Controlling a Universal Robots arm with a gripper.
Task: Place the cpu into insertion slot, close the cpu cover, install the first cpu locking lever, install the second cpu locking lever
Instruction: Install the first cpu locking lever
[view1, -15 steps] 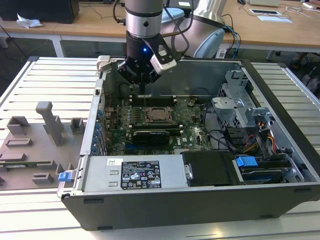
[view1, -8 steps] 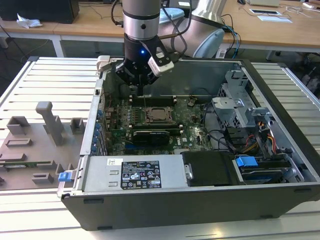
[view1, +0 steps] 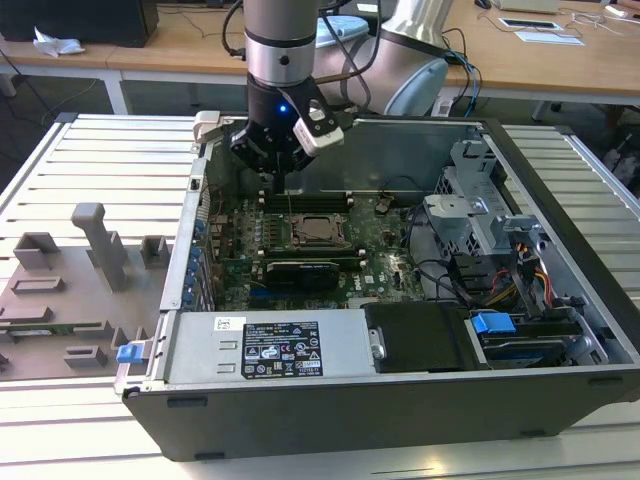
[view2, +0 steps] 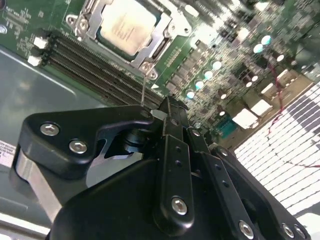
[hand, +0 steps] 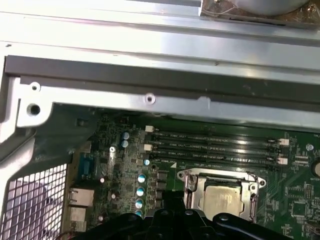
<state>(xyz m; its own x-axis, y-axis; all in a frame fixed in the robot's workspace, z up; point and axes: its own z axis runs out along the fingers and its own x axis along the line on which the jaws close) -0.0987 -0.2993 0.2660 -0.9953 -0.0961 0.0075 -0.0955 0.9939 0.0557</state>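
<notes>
Silvery cpu (view2: 125, 24) sits in the insertion slot (view2: 145, 52) under its cpu cover (view2: 162, 31), near the clenched, empty gripper (view2: 167, 107), which could scrape the green board (view2: 180, 55) if lowered.

Slatted metal bench (view1: 110, 160), pale grey. Open PC case (view1: 400, 390) lies directly on it, side panel off. On the exterior view's left of the case, touching the bench: grey fixture plate (view1: 60, 300) w/ upright blocks. Wooden desks (view1: 560, 60) behind the case.
</notes>
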